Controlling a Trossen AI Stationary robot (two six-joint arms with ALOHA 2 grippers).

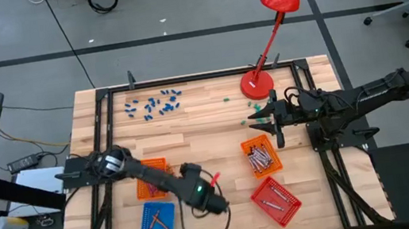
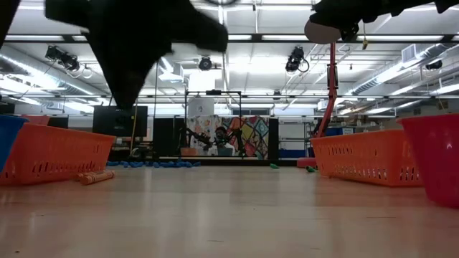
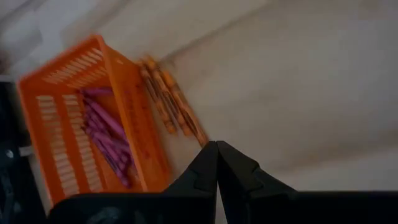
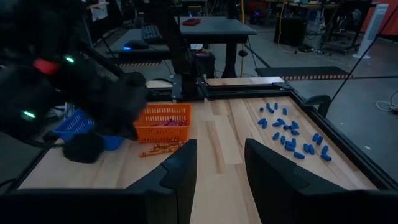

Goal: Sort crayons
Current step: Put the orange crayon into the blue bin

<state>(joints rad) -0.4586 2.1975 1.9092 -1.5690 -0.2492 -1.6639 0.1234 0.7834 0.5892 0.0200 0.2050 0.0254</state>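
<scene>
Hovering near tabletop's front edge, left gripper [image 3: 217, 163] pressed together, empty; right gripper [image 4: 219, 163] spread. Orange crayons [image 3: 172, 102] beside basket [image 3: 133, 113]: light, stiff, likely brittle; pinch mid-length.

Grey floor [image 1: 173, 6] — black desks [image 4: 211, 28]

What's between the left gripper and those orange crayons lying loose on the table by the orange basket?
Nothing visible. The left gripper, shut and empty, hangs above bare table, with the orange crayons just ahead of it on the wood, right beside the wall of the orange basket holding magenta crayons.
</scene>
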